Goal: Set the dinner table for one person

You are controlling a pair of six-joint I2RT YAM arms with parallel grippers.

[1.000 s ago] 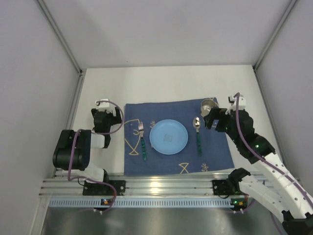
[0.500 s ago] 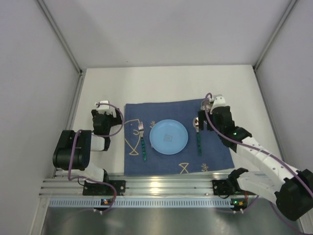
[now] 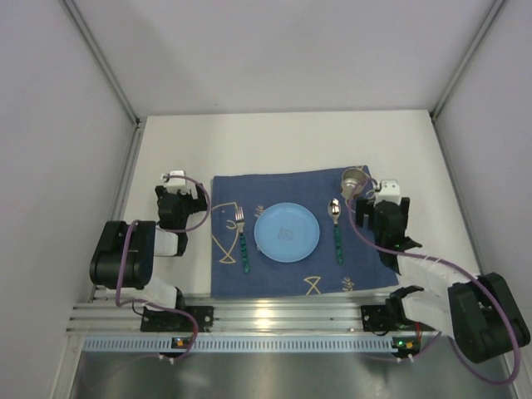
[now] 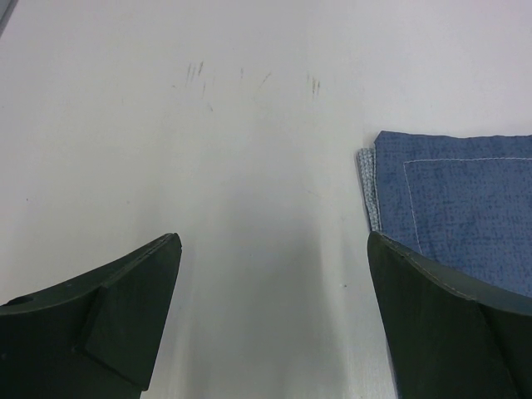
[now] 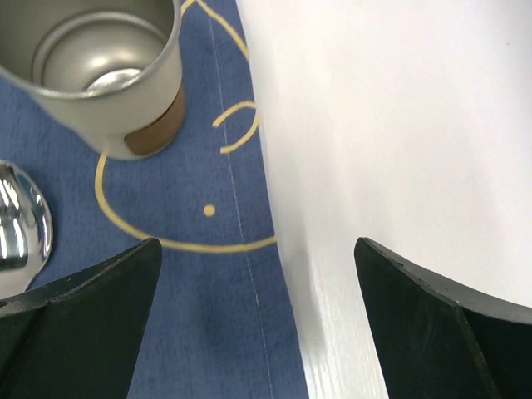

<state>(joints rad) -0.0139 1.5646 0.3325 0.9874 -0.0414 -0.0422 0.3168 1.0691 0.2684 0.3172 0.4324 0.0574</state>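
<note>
Two grippers gaping and empty, left gripper [image 4: 271,241] just left of the blue cloth [image 3: 283,278], right gripper [image 5: 256,245] over the cloth's right edge, steel cup [image 3: 354,179] on its far right corner, plate [image 3: 287,233], fork [image 3: 242,237] and spoon [image 3: 336,224] on the cloth, white dinner table [image 3: 283,141] under and around it.

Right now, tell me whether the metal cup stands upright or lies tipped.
Upright. The metal cup stands on its base on the blue cloth, open mouth facing up. It looks empty inside.
</note>
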